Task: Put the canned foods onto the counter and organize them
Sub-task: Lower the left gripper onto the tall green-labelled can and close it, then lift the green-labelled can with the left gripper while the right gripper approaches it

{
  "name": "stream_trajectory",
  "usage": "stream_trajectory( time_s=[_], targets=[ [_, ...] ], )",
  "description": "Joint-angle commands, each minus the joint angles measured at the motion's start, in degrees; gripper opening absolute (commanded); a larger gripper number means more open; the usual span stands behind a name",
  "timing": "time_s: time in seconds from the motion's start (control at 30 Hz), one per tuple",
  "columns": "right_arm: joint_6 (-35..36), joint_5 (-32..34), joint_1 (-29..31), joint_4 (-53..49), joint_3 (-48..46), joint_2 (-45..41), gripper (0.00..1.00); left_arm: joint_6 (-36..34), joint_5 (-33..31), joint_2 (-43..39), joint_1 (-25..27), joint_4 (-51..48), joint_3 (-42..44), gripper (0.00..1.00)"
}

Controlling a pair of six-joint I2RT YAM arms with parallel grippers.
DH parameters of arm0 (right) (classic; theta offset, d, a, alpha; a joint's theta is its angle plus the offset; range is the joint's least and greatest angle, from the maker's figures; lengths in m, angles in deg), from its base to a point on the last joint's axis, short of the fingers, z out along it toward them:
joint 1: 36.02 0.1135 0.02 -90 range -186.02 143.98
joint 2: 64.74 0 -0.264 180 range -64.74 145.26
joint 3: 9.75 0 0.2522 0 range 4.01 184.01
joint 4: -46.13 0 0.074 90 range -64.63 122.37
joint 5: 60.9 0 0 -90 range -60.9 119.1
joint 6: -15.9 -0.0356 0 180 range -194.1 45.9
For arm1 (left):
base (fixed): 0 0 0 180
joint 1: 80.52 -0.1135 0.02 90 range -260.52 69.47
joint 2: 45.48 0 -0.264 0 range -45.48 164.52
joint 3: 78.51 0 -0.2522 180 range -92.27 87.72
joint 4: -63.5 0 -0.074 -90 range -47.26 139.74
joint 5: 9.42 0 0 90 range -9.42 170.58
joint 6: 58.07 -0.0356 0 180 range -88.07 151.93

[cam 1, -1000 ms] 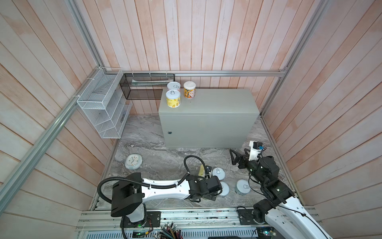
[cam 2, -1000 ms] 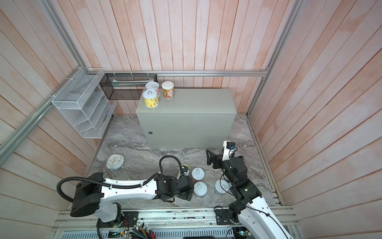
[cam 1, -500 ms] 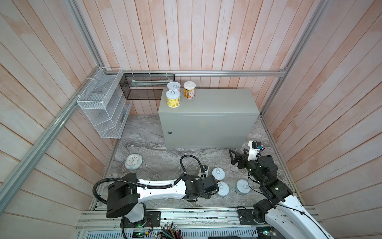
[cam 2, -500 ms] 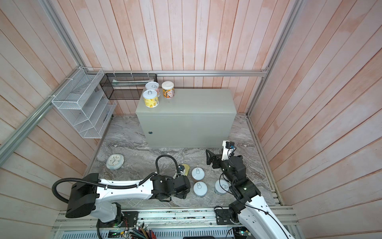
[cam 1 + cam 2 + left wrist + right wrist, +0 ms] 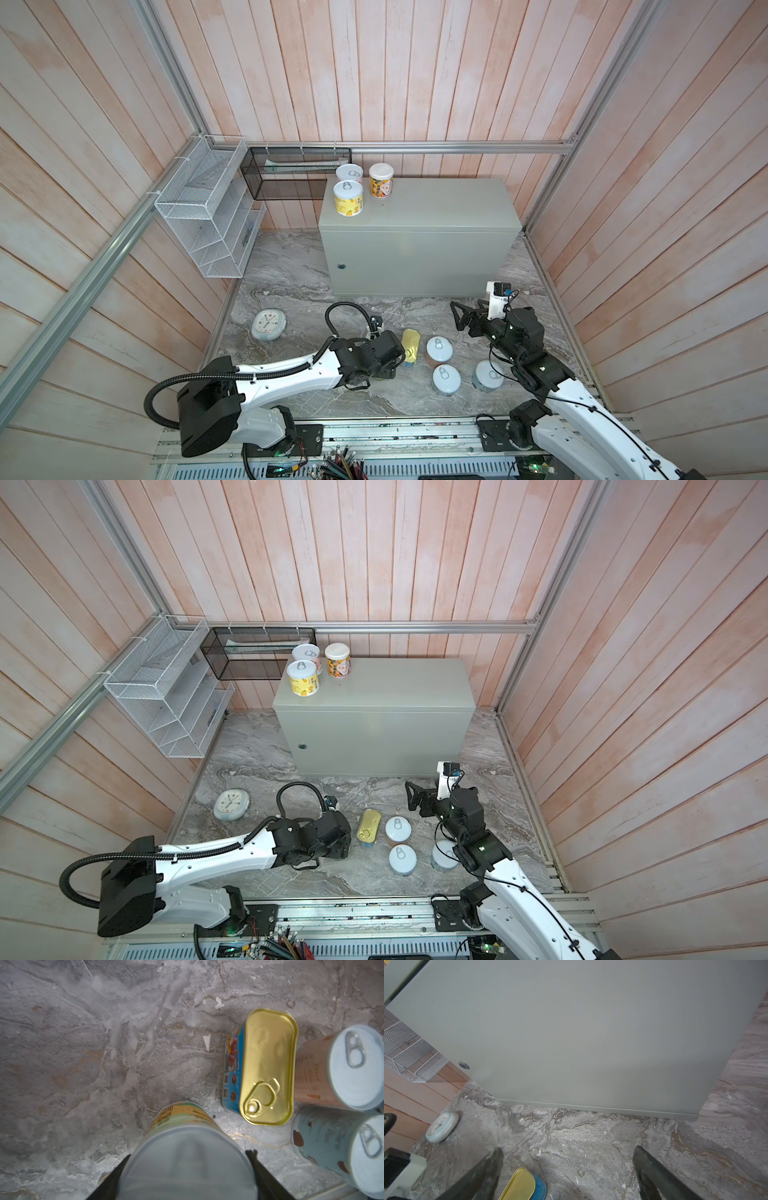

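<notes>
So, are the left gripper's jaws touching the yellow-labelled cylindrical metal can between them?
Touching. The left wrist view shows the left gripper with both jaws against the yellow-labelled can.

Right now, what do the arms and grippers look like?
The left arm and right arm: white shells, black joints. Black corrugated hose on the left, thin black wires on the right. The left gripper and right gripper: black tapered fingers.
</notes>
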Motion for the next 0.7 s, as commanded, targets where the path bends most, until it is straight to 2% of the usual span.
stream_trajectory(
  time_s=[0.0,0.23,0.37,0.67],
  targets=[
    [0.4,-5.5,-0.2,5.7,-1.4,1.5,0.97,-2.4,-0.7,-3.1,-2.2,1.0,-0.3,0.62],
    [2.5,-10.5,0.4,9.1,-3.1,1.7,0.97,-6.7,2.3,-6.6,-6.5,1.2,-0.4,0.61],
    [3.5,-11.4,2.3,12.7,-4.7,2.6,0.97,-11.0,6.5,-6.9,-12.7,2.4,-0.3,0.61],
    [11.8,-4.7,11.0,17.8,-2.5,12.5,0.97,-19.6,13.5,-5.4,-20.7,2.1,-4.7,0.59]
  ],
)
